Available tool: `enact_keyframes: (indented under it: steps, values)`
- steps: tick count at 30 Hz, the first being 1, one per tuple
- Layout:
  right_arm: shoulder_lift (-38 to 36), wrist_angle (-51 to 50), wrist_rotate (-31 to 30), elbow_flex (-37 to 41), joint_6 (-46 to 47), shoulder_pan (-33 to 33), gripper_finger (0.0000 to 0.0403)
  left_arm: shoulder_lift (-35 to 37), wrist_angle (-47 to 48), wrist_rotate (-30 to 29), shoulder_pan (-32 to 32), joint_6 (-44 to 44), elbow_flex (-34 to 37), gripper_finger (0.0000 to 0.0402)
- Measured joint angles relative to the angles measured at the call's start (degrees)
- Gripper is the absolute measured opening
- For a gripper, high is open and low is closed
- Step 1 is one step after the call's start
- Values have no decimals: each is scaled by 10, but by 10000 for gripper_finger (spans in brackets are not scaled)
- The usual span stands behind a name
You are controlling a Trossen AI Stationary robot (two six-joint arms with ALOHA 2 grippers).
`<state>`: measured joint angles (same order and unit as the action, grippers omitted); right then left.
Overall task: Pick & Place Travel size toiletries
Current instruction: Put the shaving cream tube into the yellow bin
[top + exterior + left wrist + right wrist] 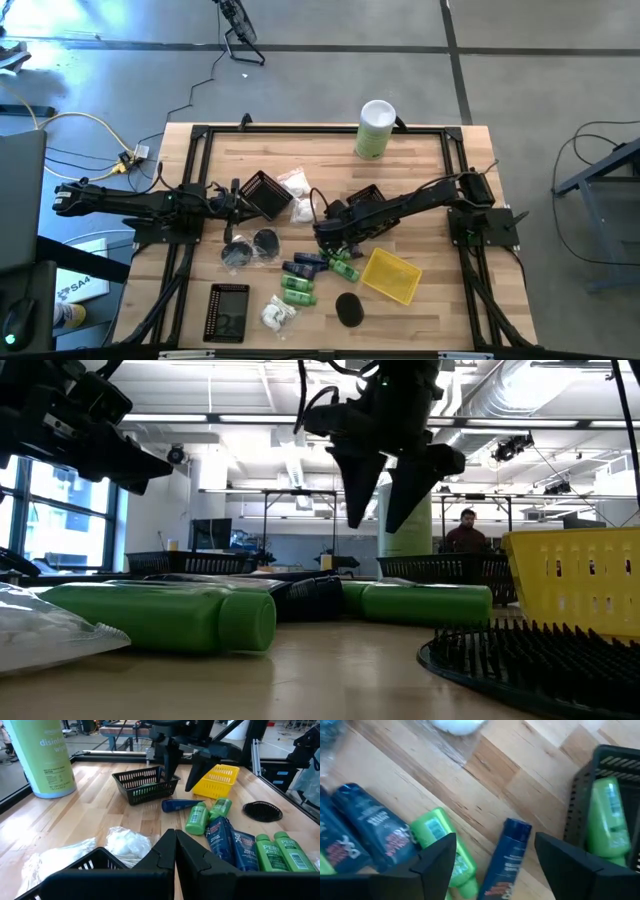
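i count three black baskets [268, 194], one yellow basket [391, 276]; my right claw [495, 857] hangs fingers apart above a navy tube [507, 855]; left claw [175, 851] together.

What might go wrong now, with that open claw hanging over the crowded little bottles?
The open right gripper hovers over a dark navy plastic tube that lies close beside a bright green plastic bottle; descending, one finger could land on that bottle or pinch both. The small black mesh basket stands close on the other side, so the other finger might knock it.

The black basket [610, 805] is cut off at the frame edge, its rim partly hiding a green bottle [606, 820].
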<state>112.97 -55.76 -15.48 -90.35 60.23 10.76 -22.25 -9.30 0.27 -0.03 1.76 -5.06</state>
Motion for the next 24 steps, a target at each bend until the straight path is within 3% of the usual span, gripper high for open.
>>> enact_keyframes:
  steps: [7, 13, 24]
  values:
    - [0, 23, -9, 0, 27, 0, 266, 0, 0, 0, 0, 0, 0, 1]
    - [0, 18, -28, 0, 76, 0, 243, 0, 0, 0, 0, 0, 0, 1]
    - [0, 50, -26, 56, 137, 2, 218, 0, 0, 1, 0, 0, 0, 1]
